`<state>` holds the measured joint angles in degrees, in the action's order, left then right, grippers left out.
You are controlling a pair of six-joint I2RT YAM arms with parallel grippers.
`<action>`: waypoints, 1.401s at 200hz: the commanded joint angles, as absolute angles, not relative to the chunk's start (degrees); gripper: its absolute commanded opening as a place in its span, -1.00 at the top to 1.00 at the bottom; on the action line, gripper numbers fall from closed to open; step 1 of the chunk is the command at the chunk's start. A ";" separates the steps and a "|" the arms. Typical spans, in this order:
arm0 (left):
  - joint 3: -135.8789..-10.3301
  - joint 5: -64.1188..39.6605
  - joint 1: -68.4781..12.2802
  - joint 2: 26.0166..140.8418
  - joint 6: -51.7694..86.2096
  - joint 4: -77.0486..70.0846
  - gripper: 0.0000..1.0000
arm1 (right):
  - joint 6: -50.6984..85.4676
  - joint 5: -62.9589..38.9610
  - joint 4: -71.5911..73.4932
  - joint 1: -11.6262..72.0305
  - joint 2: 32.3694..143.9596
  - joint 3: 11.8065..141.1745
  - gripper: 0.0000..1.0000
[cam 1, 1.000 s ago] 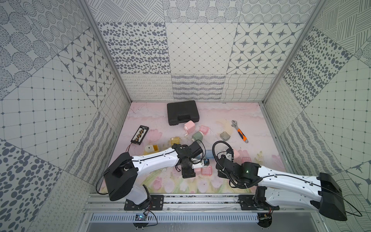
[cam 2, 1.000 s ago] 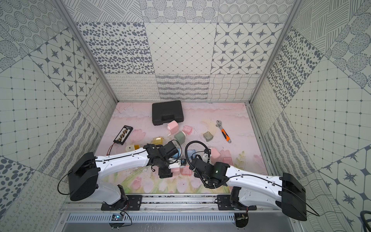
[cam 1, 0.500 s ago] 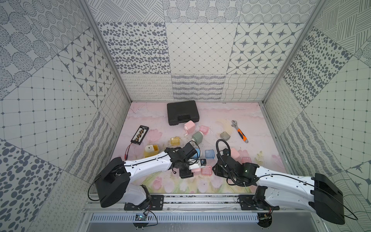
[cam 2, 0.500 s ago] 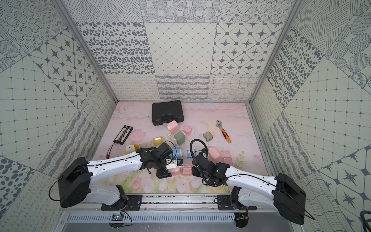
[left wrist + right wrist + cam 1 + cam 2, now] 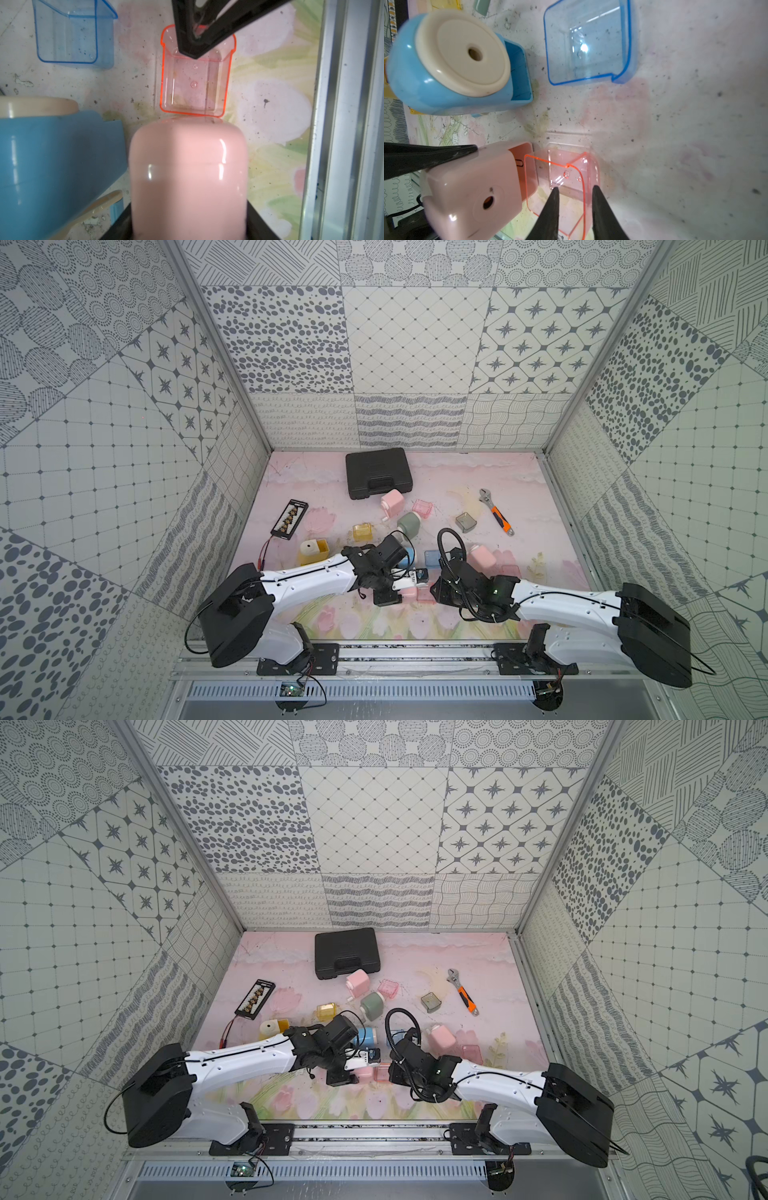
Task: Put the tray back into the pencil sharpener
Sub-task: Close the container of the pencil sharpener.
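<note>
Two hands meet near the front edge of the worktop (image 5: 675,124), each at its own piece. The right hand (image 5: 574,188) has its two black fingers part open at the clear red tray (image 5: 571,166), by the end wall farthest from the sharpener; the left wrist view shows those fingers as a V over that wall. The tray lies flat on the worktop with its open top upward, stretching away from the right hand's fingertips toward the pink pencil sharpener (image 5: 187,166). The left hand (image 5: 189,204) is closed on the sharpener, a dark finger lying against each flank, so the body fills the space between them. The sharpener lies on its side with its slot facing the tray. The tray's leading edge touches the mouth of that slot, in line with it, and nearly the whole tray is outside; whether the edge has entered at all cannot be told. In a top view the two pieces sit end to end between the hands (image 5: 415,593). Just beside them, apart from both hands, lie a blue sharpener (image 5: 446,62) and a loose blue tray (image 5: 587,45).
</note>
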<state>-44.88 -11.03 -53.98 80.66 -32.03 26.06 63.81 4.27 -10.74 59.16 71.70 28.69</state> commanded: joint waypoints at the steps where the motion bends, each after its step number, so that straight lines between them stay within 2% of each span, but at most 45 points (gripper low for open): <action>1: -44.47 -13.91 -54.03 81.21 -33.27 23.51 -0.08 | 62.68 2.05 -6.31 59.13 73.71 28.91 0.43; 115: -44.74 -14.14 -54.93 82.27 -33.49 23.64 -0.07 | 63.02 -1.85 1.99 59.06 75.24 27.91 0.39; 182: -44.51 -13.89 -55.16 82.35 -33.53 24.12 -0.05 | 66.99 2.17 -2.26 58.16 65.36 23.71 0.31; 224: -44.71 -13.88 -55.55 83.13 -33.49 23.99 -0.04 | 69.67 5.33 -10.17 58.18 64.77 24.34 0.46; 280: -44.66 -13.57 -55.64 83.13 -33.79 23.99 -0.03 | 68.36 0.22 -2.82 58.18 70.85 25.21 0.47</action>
